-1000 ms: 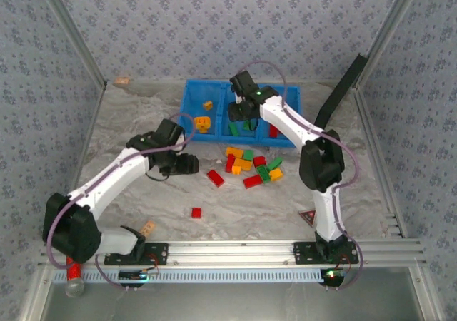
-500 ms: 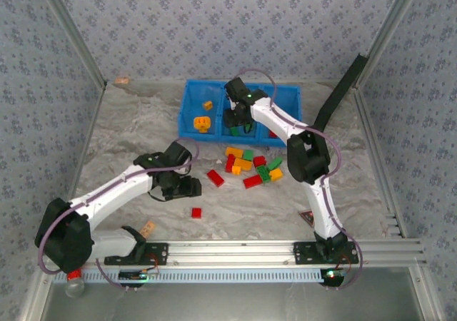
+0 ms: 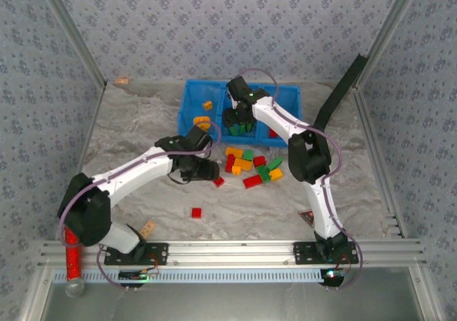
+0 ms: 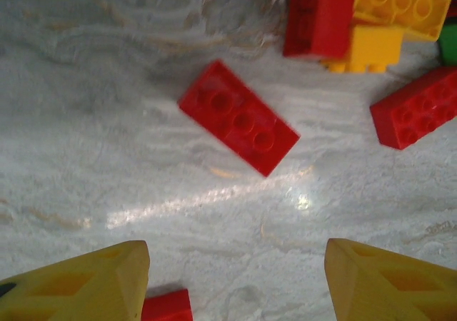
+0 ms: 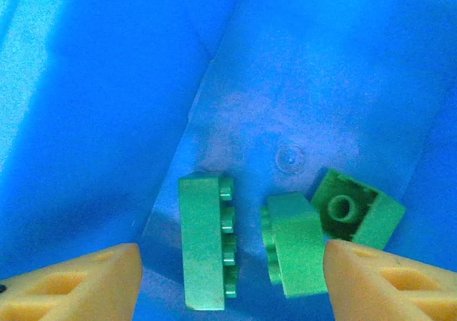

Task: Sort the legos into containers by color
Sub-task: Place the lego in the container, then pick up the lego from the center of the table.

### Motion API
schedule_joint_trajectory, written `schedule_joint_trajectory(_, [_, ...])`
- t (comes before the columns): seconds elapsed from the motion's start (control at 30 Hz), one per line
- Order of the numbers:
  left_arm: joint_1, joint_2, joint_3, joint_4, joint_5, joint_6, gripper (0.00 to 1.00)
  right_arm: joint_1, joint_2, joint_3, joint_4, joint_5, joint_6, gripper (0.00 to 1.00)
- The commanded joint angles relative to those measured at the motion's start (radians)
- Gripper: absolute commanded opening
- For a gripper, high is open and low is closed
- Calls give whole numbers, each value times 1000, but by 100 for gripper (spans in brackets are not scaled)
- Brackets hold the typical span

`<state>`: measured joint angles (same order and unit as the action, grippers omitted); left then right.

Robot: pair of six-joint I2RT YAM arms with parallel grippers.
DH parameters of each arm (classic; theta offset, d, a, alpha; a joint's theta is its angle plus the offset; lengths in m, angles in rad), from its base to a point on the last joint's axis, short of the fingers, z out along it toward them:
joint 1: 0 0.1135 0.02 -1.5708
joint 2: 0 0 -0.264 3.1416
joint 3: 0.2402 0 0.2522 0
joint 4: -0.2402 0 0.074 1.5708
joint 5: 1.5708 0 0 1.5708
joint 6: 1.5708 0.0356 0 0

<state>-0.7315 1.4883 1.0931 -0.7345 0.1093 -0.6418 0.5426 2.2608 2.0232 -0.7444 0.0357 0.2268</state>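
**Both arms at work, seen from above the table.** The left gripper (image 4: 232,278) hangs over the table (image 3: 128,135) just in front of the tray (image 3: 194,93). Its jaws are spread and hold nothing. Ahead of the fingers lies a red brick (image 4: 238,118), skewed to their line. A small red brick (image 4: 166,305) sits close by the left finger, on the side away from the tray. The pile (image 3: 250,164) of unsorted bricks lies in front of the tray's middle compartment.

The right gripper (image 5: 232,278) is down inside that middle compartment, also open and empty. Three green bricks (image 5: 206,242) rest on the tray floor between and beyond its fingers.

**Risks, as judged from here:**
- **Red brick:** closing on it at this skew would likely twist it or squeeze it out sideways.
- **Small red brick:** a low descent could knock it farther from the tray.
- **Green bricks:** a careless exit from the tray might drag them or catch the wall and shift the tray.
- **Arms:** one works close in front of the tray, the other inside it, so their paths may cross.
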Motion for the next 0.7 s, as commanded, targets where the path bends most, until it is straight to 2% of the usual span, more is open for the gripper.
schedule_joint_trajectory(0.0, [-27,65,97,7,-43,60,66,-4,-102,14,-15,-32,-7,69])
schedule_joint_trajectory(0.27, [-75,225,240,12,-22,67,65,-10,-243,-29,-41,-45,-21,67])
schedule_joint_trajectory(0.4, [-86,300,330,5,-10,83,65,-36,-366,-141,-36,-37,-20,66])
schedule_joint_trajectory(0.53, [-113,399,443,-91,-9,71,64,-83,-507,-293,-21,-31,-12,66])
schedule_joint_trajectory(0.67, [-131,446,444,-88,29,30,62,-142,-616,-432,-2,-32,-2,65])
